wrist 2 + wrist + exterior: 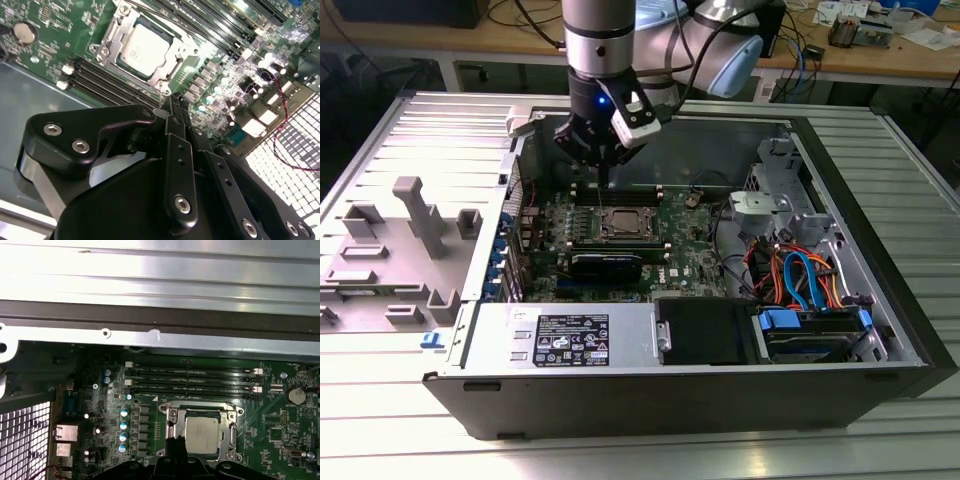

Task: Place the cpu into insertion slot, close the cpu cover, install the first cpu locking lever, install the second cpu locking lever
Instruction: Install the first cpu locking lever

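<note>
One white printed label (572,340) sits on the silver metal power-supply box (630,335) in the exterior view's foreground; its text is too small to read. The dull silver square cpu (142,50) lies in the insertion slot (231,430), with the thin silver cpu cover (122,22) flat around it. The black gripper (175,101) hovers just beside them near the long black memory slots (195,381), its fingers pressed together and holding nothing.

printed label (573,338) on power supply (635,330), wording not legible, no other readable text
</note>
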`<state>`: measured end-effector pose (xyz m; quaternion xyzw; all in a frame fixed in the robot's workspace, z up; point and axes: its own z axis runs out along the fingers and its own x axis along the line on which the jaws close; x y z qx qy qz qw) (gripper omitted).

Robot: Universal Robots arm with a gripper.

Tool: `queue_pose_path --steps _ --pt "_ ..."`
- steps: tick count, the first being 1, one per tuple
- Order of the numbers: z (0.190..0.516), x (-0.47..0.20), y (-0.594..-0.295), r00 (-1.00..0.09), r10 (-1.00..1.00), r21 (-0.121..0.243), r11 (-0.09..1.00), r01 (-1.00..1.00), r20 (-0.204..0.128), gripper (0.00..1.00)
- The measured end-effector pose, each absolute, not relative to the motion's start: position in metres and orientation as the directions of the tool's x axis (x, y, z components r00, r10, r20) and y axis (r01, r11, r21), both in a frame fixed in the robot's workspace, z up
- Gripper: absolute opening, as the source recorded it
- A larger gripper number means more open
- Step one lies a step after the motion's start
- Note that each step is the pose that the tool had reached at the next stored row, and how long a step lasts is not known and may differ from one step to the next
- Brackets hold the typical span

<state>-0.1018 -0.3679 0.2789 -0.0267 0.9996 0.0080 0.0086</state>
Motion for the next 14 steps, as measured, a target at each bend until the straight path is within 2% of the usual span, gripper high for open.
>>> queue_pose_path --steps 14 --pt "0.276 -0.118 -0.361 -0.997 -0.077 0.028 0.997 -0.078 -0.018 0.11"
